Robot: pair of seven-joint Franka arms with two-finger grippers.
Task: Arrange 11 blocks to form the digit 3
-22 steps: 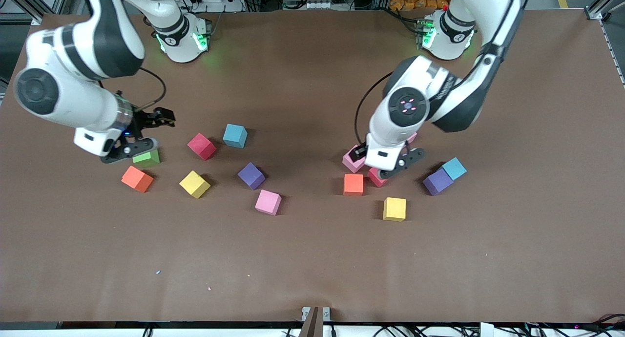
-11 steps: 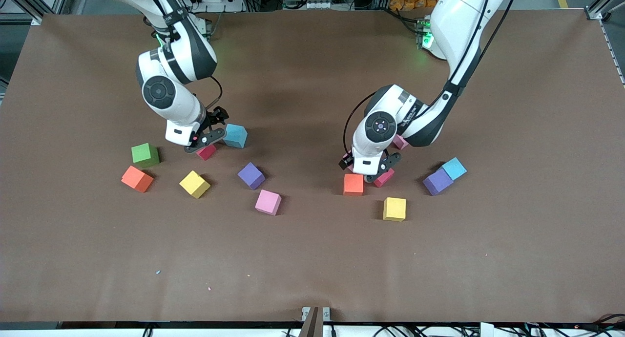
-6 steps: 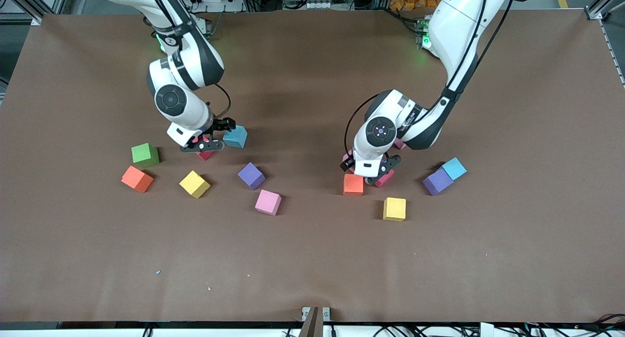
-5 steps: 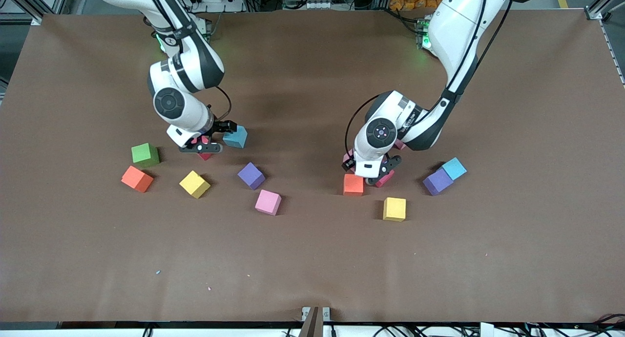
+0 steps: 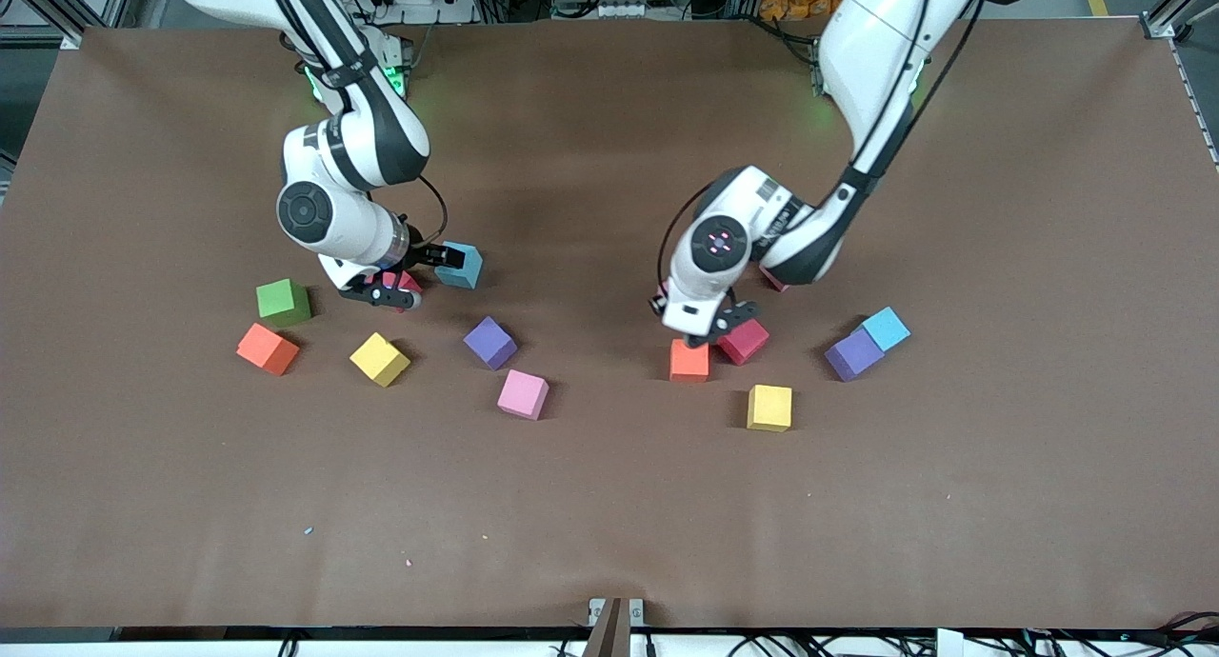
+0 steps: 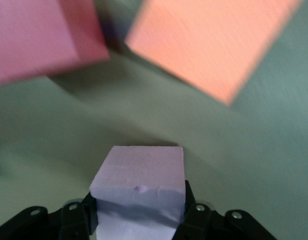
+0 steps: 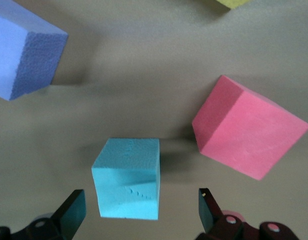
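Right gripper [image 7: 140,200], fingers spread, brackets the light blue block [image 7: 126,185], apparently squaring up for a pick. The red block [image 7: 246,135] lies at its eight o'clock in the front view. Left gripper [image 6: 139,215] clamps a pink block [image 6: 139,175] at the orange block's [image 6: 209,45] twelve o'clock, probably for carrying. No digit 3 is laid yet.

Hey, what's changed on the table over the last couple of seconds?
The right gripper swung from over the green cube to above the red block and light blue block, jaws open. The left gripper closed its jaws on the pink block. Everything else stayed put.
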